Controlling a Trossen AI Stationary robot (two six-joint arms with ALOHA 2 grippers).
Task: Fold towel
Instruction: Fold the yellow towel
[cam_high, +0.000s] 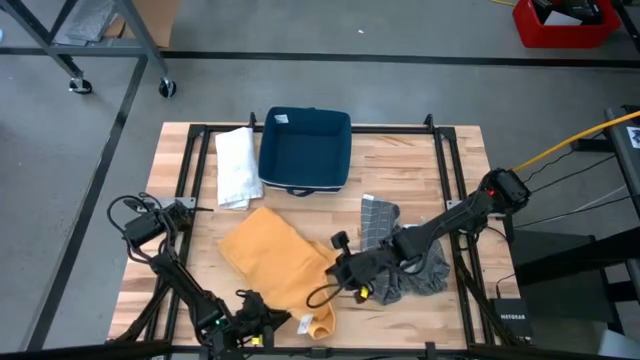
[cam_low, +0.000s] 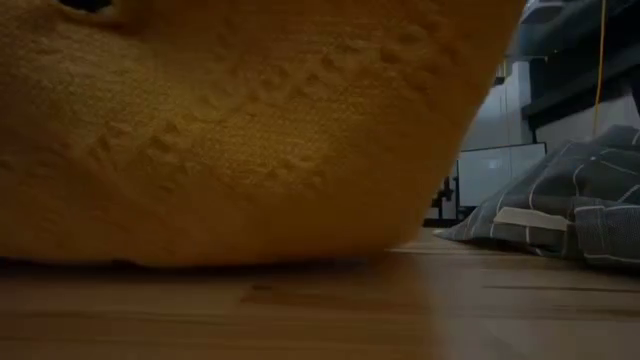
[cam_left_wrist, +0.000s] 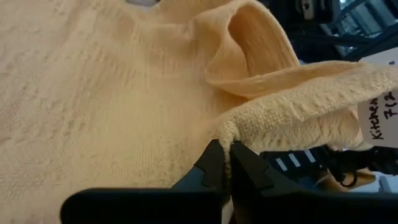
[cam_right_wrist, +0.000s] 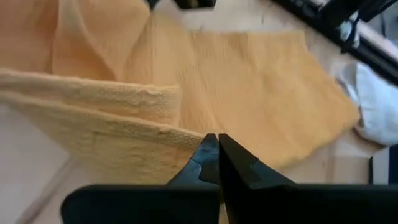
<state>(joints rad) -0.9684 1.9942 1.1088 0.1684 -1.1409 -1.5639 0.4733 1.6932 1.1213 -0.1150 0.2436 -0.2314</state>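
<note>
Item: one mustard-yellow waffle-weave cotton towel (cam_high: 275, 262), lying rumpled on the near-centre of the wooden slatted counter (cam_high: 400, 165), its near edge lifted. I hold it at two points. My left gripper (cam_left_wrist: 225, 163), low at the near edge of the counter, has its jaws pinched tight on a curled near corner; my right gripper (cam_right_wrist: 217, 163), reaching in from the right side with the arm stretched low across a grey checked cloth (cam_high: 415, 262), has its jaws closed on the towel's right-hand edge. Also present: a white folded cloth (cam_high: 236, 165) and a navy fabric bin (cam_high: 305, 150) at the far side, close to the towel. Handling note: to fold well I judge both corners should rise level and travel together toward the far edge, keeping the hem taut between the jaws so the fabric lays flat without dragging the grey cloth along.
</note>
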